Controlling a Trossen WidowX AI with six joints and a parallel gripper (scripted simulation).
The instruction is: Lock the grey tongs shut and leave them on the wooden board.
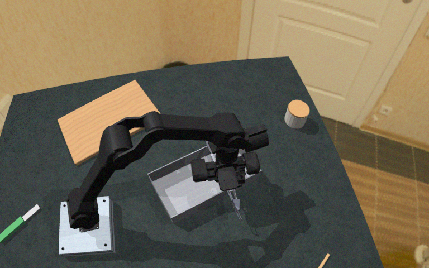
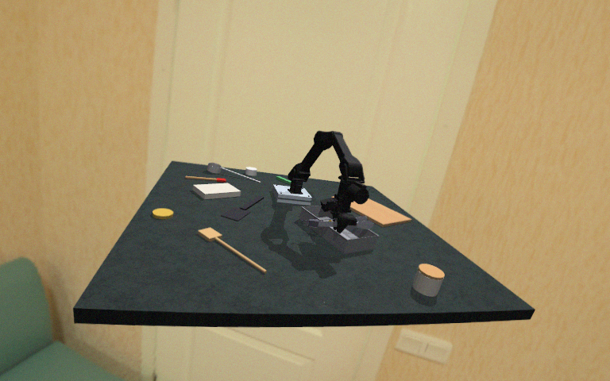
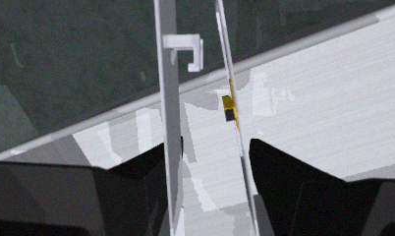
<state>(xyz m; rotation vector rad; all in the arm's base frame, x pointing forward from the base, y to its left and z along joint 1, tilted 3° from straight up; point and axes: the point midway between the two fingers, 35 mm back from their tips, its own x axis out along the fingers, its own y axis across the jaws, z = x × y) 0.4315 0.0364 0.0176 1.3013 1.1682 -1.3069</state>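
The gripper point(image 1: 225, 167) point(image 2: 334, 219) point(image 3: 215, 145) is part-way closed, pinching the tongs point(image 1: 236, 203) point(image 2: 315, 222) point(image 3: 170, 98) between its fingers, one finger against each arm. The arms stand apart at the fingers (a visible gap, so not squeezed fully shut). A white hook point(image 3: 197, 49) juts from one arm towards the other, which carries a yellow piece point(image 3: 228, 103) with a dark block on it. The tongs lie across the tin point(image 1: 160, 195) point(image 2: 353, 244) point(image 3: 303, 46), one end reaching past its rim over the table point(image 1: 243, 86) point(image 2: 157, 282).

Further out, the board point(image 1: 87, 126) point(image 2: 381, 212) lies flat beside the tin, well apart from the tongs (the arm passes over one edge in the top view). The arm's base plate point(image 1: 67, 244) point(image 2: 306, 200) sits between the tin and a green-handled knife point(image 1: 10, 229) point(image 2: 283, 179). A lidded jar point(image 1: 296, 118) point(image 2: 426, 282) stands upright, away from the tin. Elsewhere lie a wooden turner point(image 1: 324, 260) point(image 2: 240, 254), a yellow disc point(image 2: 162, 213), a dark spatula point(image 2: 236, 214) and a pale block point(image 2: 216, 190).
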